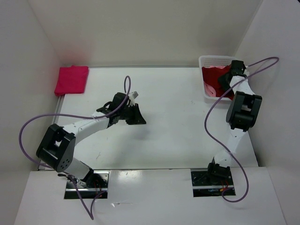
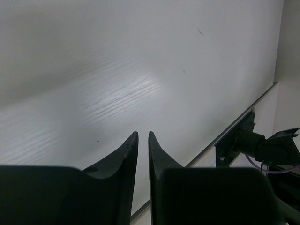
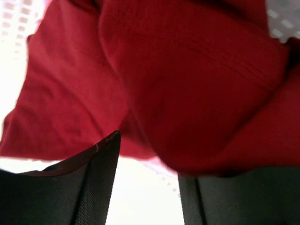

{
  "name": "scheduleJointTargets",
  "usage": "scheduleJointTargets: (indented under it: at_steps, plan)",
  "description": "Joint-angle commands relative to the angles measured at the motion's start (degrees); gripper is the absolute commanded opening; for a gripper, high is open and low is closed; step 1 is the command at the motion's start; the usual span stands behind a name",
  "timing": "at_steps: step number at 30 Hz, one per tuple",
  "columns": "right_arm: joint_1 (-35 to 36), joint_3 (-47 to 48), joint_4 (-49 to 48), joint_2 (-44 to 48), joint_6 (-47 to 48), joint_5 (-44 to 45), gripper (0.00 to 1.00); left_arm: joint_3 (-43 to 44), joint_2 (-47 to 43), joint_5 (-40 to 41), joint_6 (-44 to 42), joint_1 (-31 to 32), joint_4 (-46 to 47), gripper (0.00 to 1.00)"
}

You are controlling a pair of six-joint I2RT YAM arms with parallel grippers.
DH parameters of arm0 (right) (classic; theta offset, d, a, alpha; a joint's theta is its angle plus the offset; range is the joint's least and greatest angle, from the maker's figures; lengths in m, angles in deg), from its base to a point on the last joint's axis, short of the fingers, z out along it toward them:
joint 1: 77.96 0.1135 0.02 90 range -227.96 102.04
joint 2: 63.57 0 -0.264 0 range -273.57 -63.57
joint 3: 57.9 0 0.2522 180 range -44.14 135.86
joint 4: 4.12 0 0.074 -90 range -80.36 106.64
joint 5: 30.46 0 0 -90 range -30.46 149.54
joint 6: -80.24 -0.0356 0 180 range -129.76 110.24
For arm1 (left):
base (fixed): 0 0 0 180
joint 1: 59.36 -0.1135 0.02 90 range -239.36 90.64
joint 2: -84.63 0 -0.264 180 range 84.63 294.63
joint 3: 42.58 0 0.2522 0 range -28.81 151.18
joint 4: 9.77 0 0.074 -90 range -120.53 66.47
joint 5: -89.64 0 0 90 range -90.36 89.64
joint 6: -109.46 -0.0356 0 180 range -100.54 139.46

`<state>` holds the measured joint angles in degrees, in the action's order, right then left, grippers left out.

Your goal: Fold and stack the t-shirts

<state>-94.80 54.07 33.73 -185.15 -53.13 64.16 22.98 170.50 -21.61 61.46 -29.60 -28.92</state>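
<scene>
A folded bright magenta t-shirt (image 1: 71,79) lies at the table's far left corner. A dark red t-shirt (image 1: 213,73) and a light salmon one (image 1: 211,89) sit crumpled in the white mesh basket (image 1: 211,58) at the far right. My right gripper (image 1: 224,78) reaches down into that basket. In the right wrist view it (image 3: 150,154) stands open, with the dark red t-shirt (image 3: 187,84) bunched right at its fingertips and covering the right tip. My left gripper (image 1: 139,118) hovers over mid-table. Its fingers (image 2: 143,133) are a narrow gap apart with nothing between them.
White walls close in the table at the back and both sides. The basket's mesh (image 3: 14,18) shows pale behind the cloth. A purple cable (image 1: 213,122) loops from the right arm over the table. The right arm's base mount (image 2: 262,145) shows past the table's near edge.
</scene>
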Motion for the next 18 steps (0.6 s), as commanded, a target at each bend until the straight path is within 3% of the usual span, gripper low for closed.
scheduleJointTargets:
  at_steps: [1,4,5,8,13,18]
  plan:
    - [1.5,3.1,-3.3,-2.4,-2.4,3.2,0.55,3.4,0.4,0.9,-0.9,-0.1,0.5,0.21]
    - [2.0,3.1,-6.2,-3.0,-3.6,0.7,0.31,3.9,0.4,0.9,-0.3,-0.1,0.5,0.22]
    - [2.5,3.1,-6.2,-3.0,-3.6,0.7,0.17,3.9,0.4,0.9,-0.3,-0.1,0.5,0.22]
    - [5.3,3.7,-7.4,0.4,-2.6,0.9,0.04,4.5,-0.2,0.9,0.9,-0.1,0.5,0.25]
    - [7.2,0.4,-10.9,12.2,-2.3,1.5,0.01,6.6,-0.2,0.3,0.9,-0.7,0.5,0.27]
    - [7.2,1.5,-9.9,23.6,-0.1,-1.4,0.01,11.1,-0.2,-0.7,0.4,-1.4,-1.4,0.38]
